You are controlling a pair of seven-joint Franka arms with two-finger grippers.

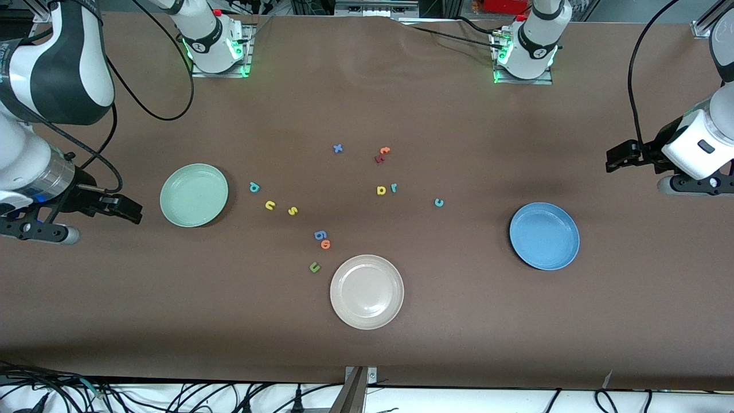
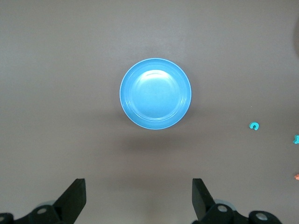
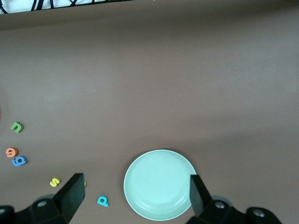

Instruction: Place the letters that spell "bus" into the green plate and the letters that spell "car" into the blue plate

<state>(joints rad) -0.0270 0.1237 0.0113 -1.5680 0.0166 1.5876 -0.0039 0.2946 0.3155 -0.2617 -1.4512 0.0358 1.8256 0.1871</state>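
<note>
Item: brown counter (image 1: 459, 321), nothing sorted yet.

- Round pale mint-green plate (image 1: 194, 195), toward the right arm's end; bare.
- Round medium-blue plate (image 1: 544, 236), toward the left arm's end; bare.
- Teal foam "b" (image 1: 254, 187), yellow foam "u" (image 1: 270, 205), yellow foam "s" (image 1: 292, 210): a row beside the green plate.
- Yellow foam "a" (image 1: 381, 190) close to teal foam "r" (image 1: 393, 187); teal foam "c" (image 1: 438, 202) nearer the blue plate.

Handling, as judged: start with the letter closest to each plate; descend vertically and pinch each tiny piece singly, keeping "a" clear of "r".

Right gripper (image 1: 123, 207): released, empty, high beside the green plate.
Left gripper (image 1: 622, 156): released, empty, over the counter's end near the blue plate.
</note>
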